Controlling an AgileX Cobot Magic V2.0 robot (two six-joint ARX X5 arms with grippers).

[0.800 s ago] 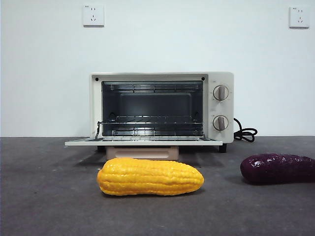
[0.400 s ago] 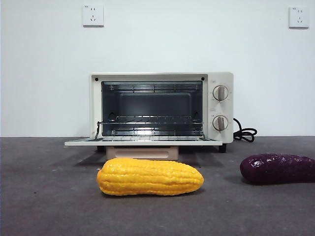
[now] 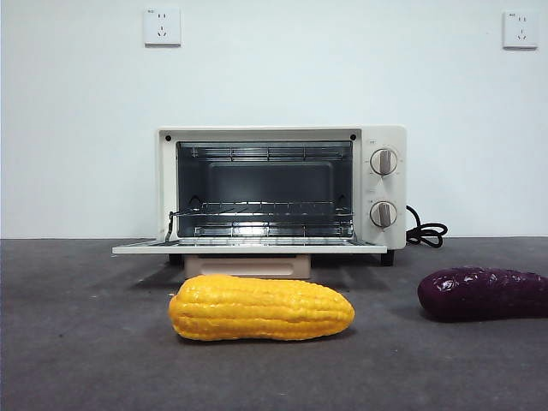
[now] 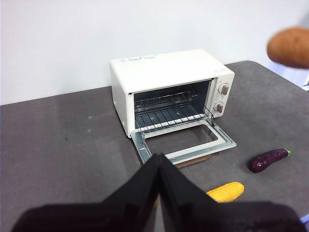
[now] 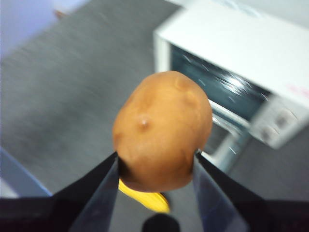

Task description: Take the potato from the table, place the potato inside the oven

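Right fingers [image 5: 155,166] pinch the potato [image 5: 161,130] high over the grey table [image 5: 67,87]; left fingers [image 4: 158,166] pressed together, white wall [image 3: 274,68] behind.

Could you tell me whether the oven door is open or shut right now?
Open. The oven has its door folded down flat in front, so the wire rack shows inside, with nothing visible on it.

We see the table [image 3: 86,342], a dark grey speckled surface. On it stands the oven [image 3: 282,193], its door folded down flat toward us. Just in front of the oven's door lies a yellow corn cob [image 3: 261,308] on its side. Right of the oven and nearer to us lies a dark purple vegetable [image 3: 482,294]. The oven's black cord [image 3: 425,231] coils on the table at its right.
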